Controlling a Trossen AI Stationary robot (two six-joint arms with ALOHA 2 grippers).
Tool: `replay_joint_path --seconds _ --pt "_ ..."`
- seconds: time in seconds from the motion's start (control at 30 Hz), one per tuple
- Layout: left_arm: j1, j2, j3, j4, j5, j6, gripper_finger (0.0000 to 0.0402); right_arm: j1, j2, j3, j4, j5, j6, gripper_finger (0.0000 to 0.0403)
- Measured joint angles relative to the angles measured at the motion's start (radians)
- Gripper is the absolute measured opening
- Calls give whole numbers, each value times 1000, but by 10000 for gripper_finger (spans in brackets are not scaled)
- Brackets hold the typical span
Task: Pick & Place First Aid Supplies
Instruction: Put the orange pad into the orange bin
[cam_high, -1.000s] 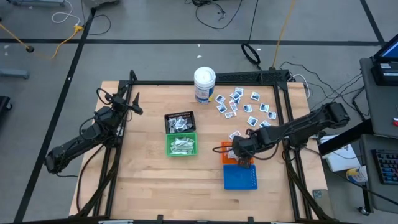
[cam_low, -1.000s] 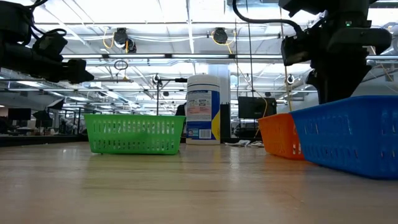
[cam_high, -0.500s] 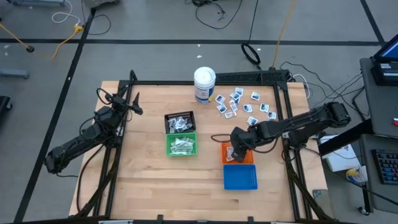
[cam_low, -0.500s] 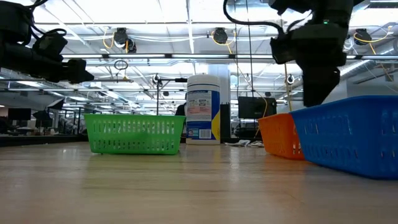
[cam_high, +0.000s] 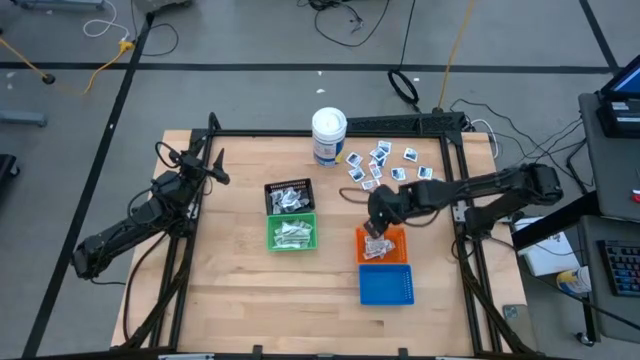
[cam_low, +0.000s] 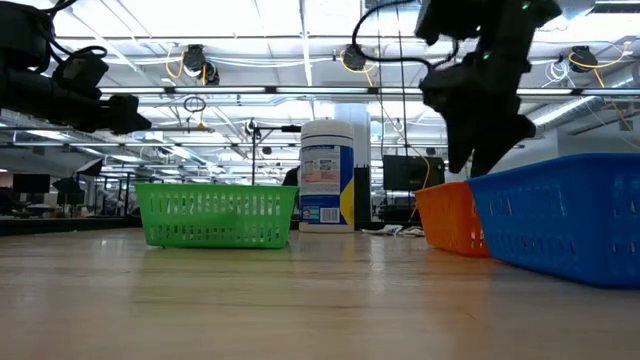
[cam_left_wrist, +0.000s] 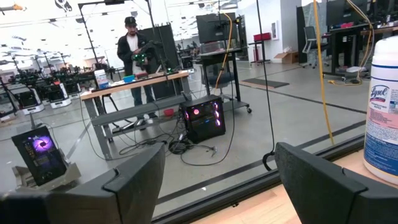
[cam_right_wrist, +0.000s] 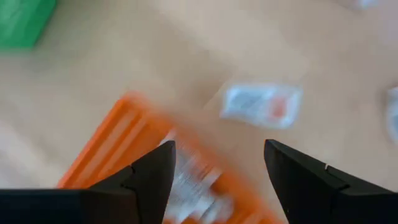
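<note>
The first aid supplies (cam_high: 390, 165) lie scattered as small white packets on the table's far right; one packet (cam_right_wrist: 261, 104) lies just beyond the orange basket (cam_high: 392, 247). More packets (cam_high: 374, 247) lie inside that basket. My right gripper (cam_high: 375, 226) hangs open over the basket's far edge, pointing steeply down, with nothing between its fingers (cam_right_wrist: 214, 168). It shows above the orange basket (cam_low: 450, 215) in the low view too (cam_low: 472, 150). My left gripper (cam_high: 215, 165) waits open and level at the table's far left (cam_left_wrist: 217, 180).
A blue basket (cam_high: 386, 284) stands just near of the orange one. A green basket (cam_high: 292, 233) and a black basket (cam_high: 288, 195), both with packets inside, stand mid-table. A white canister (cam_high: 328, 135) stands at the far edge. A person stands in the room beyond (cam_left_wrist: 134, 56).
My right gripper has gone from over the near part of the orange basket toward the table's far edge, rising a little and rolling about its own axis. The packets in the orange basket, covered by it before, now show.
</note>
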Motion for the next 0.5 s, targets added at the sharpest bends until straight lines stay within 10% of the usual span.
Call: replay_joint_path --seconds 0.5 --pt "0 0 0 0 0 0 306 -361 3 0 156 59 -209 241"
